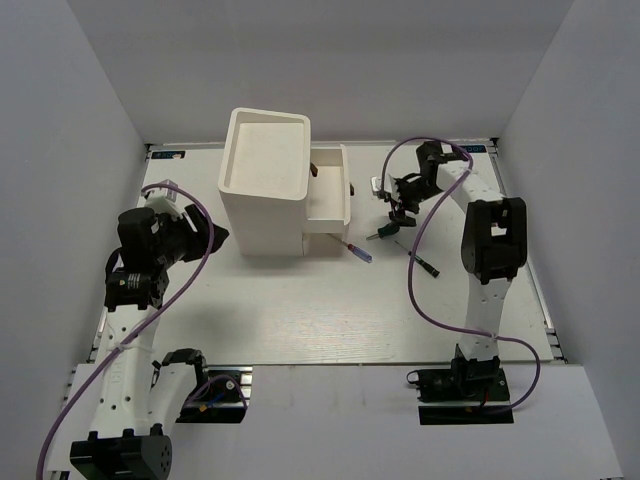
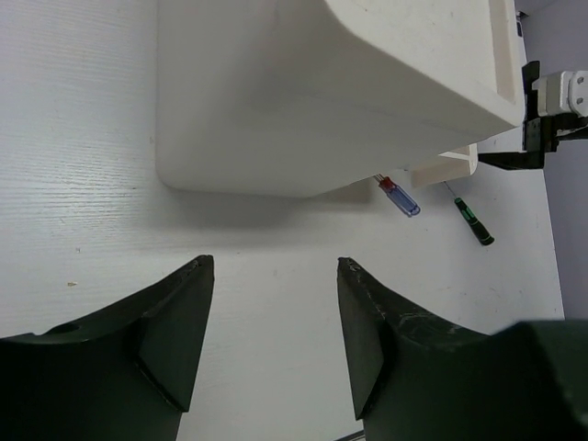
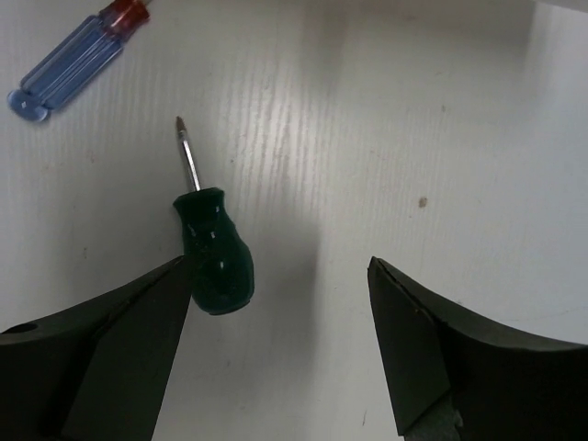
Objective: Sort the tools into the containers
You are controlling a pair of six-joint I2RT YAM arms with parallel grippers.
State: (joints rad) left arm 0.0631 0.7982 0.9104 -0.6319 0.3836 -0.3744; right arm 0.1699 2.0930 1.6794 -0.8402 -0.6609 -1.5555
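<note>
While the right gripper hangs low over the table with its fingers spread wide and nothing between them, a stubby green-handled screwdriver lies at 9 o'clock of the gap, close against the finger there, its tip aimed toward 11 o'clock. Farther out at 10 o'clock in the right wrist view lies a clear blue-handled screwdriver with a red collar. From above, a thin dark-handled screwdriver lies at 5 o'clock of this gripper, apart from the other two. The white box stands at 9 o'clock of it, with an open drawer sticking out of the box's side between them; the blue-handled tool lies just beside the drawer's near corner. The left gripper is likewise parted and empty, over bare table, with the box wall at 12 o'clock in its own view.
</note>
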